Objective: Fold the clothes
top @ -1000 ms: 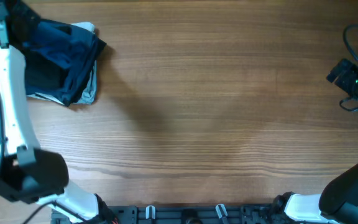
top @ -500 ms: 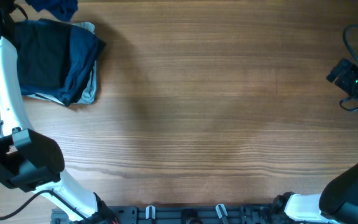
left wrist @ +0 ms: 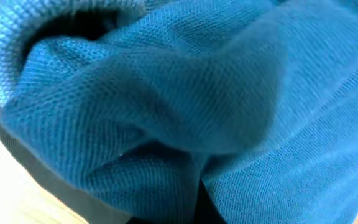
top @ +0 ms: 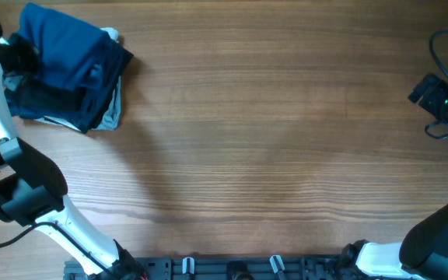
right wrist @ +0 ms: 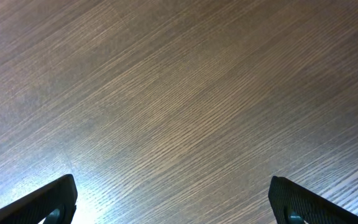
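Bunched medium-blue soft polo shirt point(top: 57, 39) is being lowered onto the stack of folded dark garments point(top: 92, 109), far-left corner of the wooden table point(top: 271, 140). The left gripper point(top: 20, 58) is buried in fabric, closed on the shirt; right gripper point(right wrist: 173, 196) idle, jaws spread. Shirt needs laying flat next.

A bunched medium-blue fabric polo shirt point(top: 59, 37) is being lowered onto folded navy and pale-grey garments point(top: 88, 99) on a brown wooden table point(top: 286, 140).
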Action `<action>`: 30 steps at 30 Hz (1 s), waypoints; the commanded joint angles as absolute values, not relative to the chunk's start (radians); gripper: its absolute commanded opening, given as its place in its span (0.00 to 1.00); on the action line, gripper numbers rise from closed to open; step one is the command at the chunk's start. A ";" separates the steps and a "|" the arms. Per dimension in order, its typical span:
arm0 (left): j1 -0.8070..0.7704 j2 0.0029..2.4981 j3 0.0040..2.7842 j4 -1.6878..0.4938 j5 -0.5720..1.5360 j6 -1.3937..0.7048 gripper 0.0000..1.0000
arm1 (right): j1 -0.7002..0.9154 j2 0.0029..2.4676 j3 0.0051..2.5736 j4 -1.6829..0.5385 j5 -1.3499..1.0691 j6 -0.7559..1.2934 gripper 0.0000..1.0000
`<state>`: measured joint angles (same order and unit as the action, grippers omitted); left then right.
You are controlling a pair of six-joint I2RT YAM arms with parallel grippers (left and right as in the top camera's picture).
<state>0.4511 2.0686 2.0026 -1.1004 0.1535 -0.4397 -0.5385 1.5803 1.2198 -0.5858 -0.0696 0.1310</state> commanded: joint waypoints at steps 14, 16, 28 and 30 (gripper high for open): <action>0.502 1.913 2.026 -1.439 0.102 -0.457 0.94 | -0.536 1.591 1.216 -0.584 -0.064 0.141 0.99; 0.498 1.832 2.026 -1.335 0.237 -0.454 0.21 | -0.536 1.591 1.216 -0.584 -0.064 0.141 0.99; 0.442 2.125 2.016 -0.816 0.401 -0.344 0.04 | -0.536 1.591 1.216 -0.584 -0.064 0.141 1.00; 0.455 2.209 2.016 -0.797 0.423 -0.309 0.04 | -0.536 1.591 1.216 -0.584 -0.064 0.141 1.00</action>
<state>0.4305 2.1223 2.0216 -0.8074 0.3931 -0.3637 -0.5385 1.5806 1.2194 -0.5858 -0.0696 0.1314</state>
